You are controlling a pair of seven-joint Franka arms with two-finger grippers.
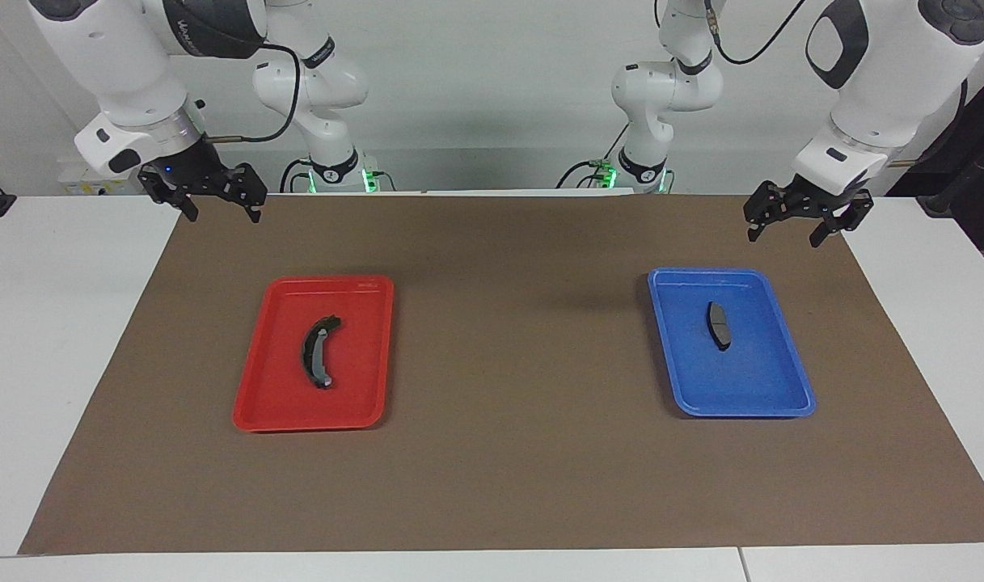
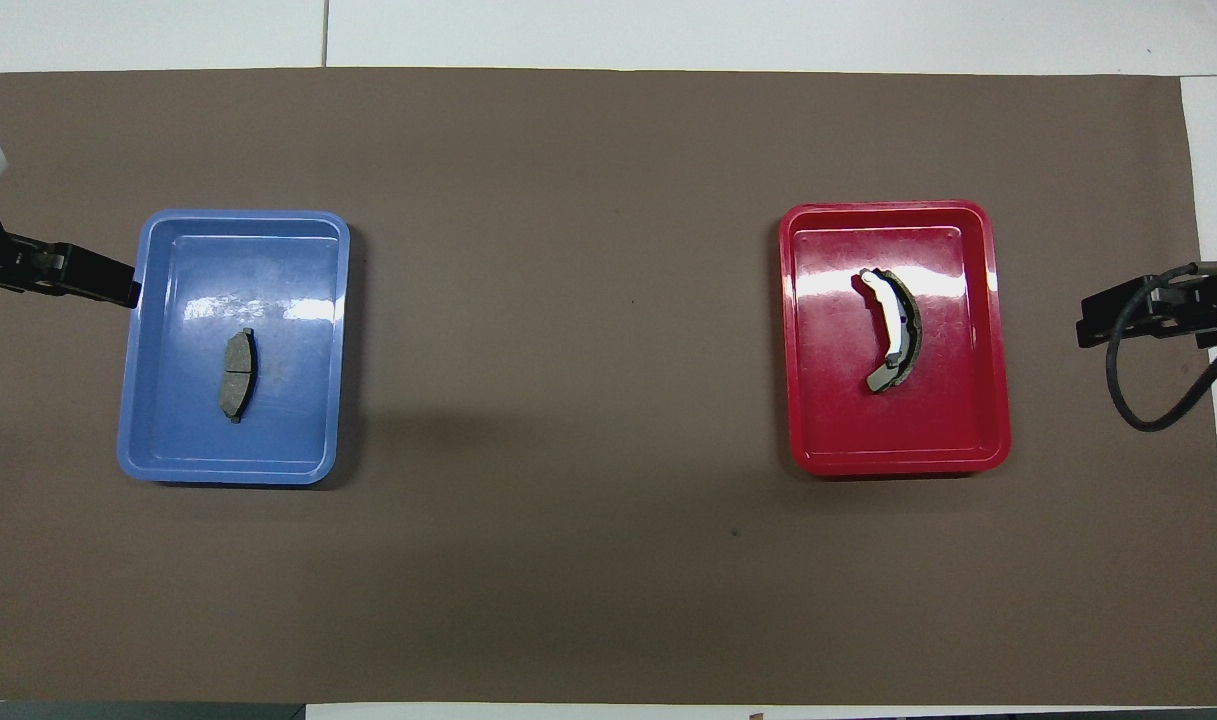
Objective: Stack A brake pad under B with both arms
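Note:
The short grey A brake pad [image 1: 719,325] lies flat in the blue tray [image 1: 706,275] toward the left arm's end of the table; it also shows in the overhead view [image 2: 236,375]. The long black crescent pad B [image 1: 318,352] lies in the red tray [image 1: 330,280] toward the right arm's end, with its light inner face showing in the overhead view [image 2: 893,330]. My left gripper [image 1: 785,238] hangs open and empty in the air beside the blue tray. My right gripper [image 1: 223,217] hangs open and empty, off the red tray.
A brown mat [image 1: 508,453] covers the table between white borders. The blue tray [image 2: 243,216] and the red tray [image 2: 883,207] lie far apart on it. A black cable [image 2: 1158,400] loops by the right gripper [image 2: 1093,325].

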